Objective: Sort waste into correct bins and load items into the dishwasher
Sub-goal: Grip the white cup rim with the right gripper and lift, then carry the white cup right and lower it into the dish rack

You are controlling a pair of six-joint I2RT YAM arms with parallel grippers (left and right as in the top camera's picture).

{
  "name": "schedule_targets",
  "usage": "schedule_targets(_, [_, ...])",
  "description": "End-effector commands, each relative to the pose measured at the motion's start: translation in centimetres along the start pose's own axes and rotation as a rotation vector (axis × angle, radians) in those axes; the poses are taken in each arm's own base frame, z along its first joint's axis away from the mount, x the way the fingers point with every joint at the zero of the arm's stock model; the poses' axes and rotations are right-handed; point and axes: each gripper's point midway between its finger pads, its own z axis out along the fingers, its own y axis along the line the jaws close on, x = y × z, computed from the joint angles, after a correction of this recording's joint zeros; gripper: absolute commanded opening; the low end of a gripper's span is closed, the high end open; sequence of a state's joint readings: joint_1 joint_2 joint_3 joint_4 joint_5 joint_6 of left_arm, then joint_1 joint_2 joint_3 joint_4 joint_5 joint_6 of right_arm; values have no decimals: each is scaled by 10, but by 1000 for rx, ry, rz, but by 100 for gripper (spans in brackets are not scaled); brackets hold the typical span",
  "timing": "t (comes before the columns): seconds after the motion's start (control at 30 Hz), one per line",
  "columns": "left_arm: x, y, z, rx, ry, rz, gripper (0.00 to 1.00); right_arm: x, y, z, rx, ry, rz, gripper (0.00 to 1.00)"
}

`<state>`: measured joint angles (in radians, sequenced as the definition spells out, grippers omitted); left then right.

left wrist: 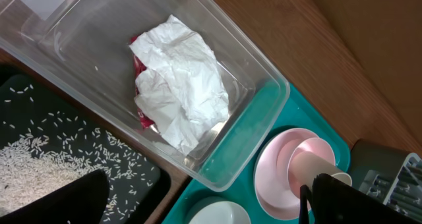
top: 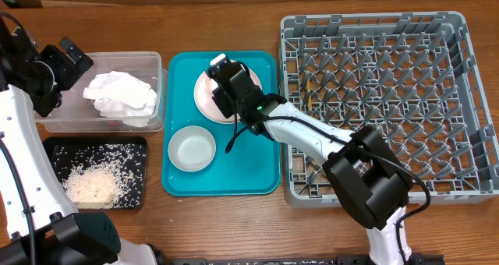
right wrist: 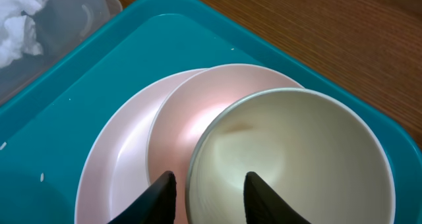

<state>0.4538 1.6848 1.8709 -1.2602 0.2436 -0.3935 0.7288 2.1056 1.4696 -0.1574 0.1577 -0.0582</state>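
Note:
On the teal tray, a pale pink plate (top: 204,101) (right wrist: 112,165) carries a whitish-pink bowl (right wrist: 178,118), and a small white cup (right wrist: 290,151) stands in that bowl. My right gripper (top: 221,86) (right wrist: 211,178) is open astride the cup's near rim, one finger outside it and one inside. A grey-green bowl (top: 192,149) (left wrist: 217,214) sits on the tray in front of the plate. The crumpled napkin (top: 118,93) (left wrist: 181,79) lies over a red packet (left wrist: 140,66) in the clear tub (top: 148,58). Rice (top: 90,185) lies in the black tray (top: 132,144). My left gripper (top: 70,58) (left wrist: 208,184) hangs open and empty over the tub's left end.
The grey dish rack (top: 374,93) fills the table's right side, its left edge close to the teal tray (top: 234,175). The right arm reaches from the front right across the rack's near-left corner. The tub and black tray sit one behind the other at the left.

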Motion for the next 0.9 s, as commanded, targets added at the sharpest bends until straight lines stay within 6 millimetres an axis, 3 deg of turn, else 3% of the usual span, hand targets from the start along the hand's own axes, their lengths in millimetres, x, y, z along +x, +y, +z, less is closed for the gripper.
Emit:
schedule_targets(0.0, [-5, -4, -8, 17, -24, -7, 100, -7, -3, -1, 9, -16, 2, 33])
schedule_targets(0.13, [-5, -4, -8, 18, -24, -7, 100, -10, -3, -4, 8, -24, 3, 25])
schedule_targets(0.27, [-5, -4, -8, 17, -24, -7, 100, -23, -5, -16, 8, -53, 7, 5])
schedule_targets(0.37, [-5, -4, -8, 17, -24, -7, 100, -41, -7, -35, 7, -90, 12, 4])
schedule_targets(0.5, [-5, -4, -8, 18, -24, -7, 100, -70, -9, -70, -6, -160, 26, 4])
schedule_targets(0.6, [-5, -4, -8, 17, -24, -7, 100, -93, -4, -107, -70, -216, 27, 4])
schedule_targets(0.7, [-5, -4, -8, 18, -24, -7, 100, -107, -5, -144, -125, -252, 30, 4])
schedule_targets(0.87, [-5, -4, -8, 18, -23, -7, 100, -116, -16, -194, -244, -275, 59, 4])
